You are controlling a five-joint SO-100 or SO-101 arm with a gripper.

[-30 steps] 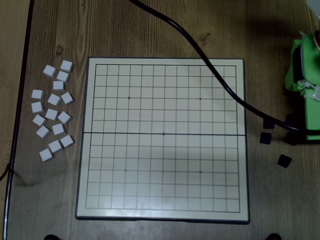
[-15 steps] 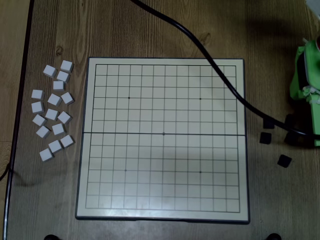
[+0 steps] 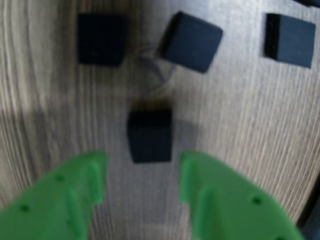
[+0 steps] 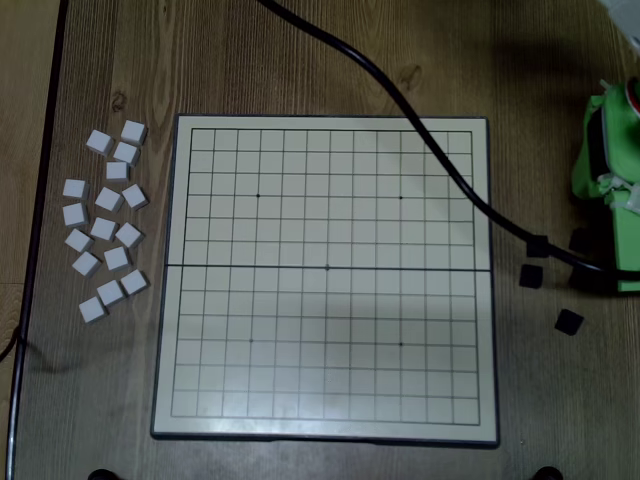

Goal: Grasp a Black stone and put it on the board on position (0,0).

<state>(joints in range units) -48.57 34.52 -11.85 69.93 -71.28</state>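
In the wrist view my green gripper [image 3: 143, 166] is open, low over the wooden table. One Black stone [image 3: 150, 136] lies just ahead of the gap between the two fingers [image 3: 80, 190], untouched. Three more black blocks lie beyond it: one at the left [image 3: 101, 39], one tilted in the middle [image 3: 191, 41], one at the right [image 3: 290, 40]. In the overhead view the green arm [image 4: 608, 170] stands at the right edge over the black blocks [image 4: 530, 276]. The board [image 4: 480, 128] fills the middle with nothing on it. Its centre dot, position (0,0) [image 4: 327, 267], sits on the dark seam.
Several white blocks [image 4: 105, 225] lie in a cluster left of the board. A black cable [image 4: 400, 95] runs from the top across the board's upper right corner to the arm. A lone black block [image 4: 568, 321] lies lower right. The table's left edge [image 4: 40, 200] is dark.
The green arm has shifted slightly at the right edge of the overhead view. The board, the white blocks and the visible black blocks have stayed where they were.
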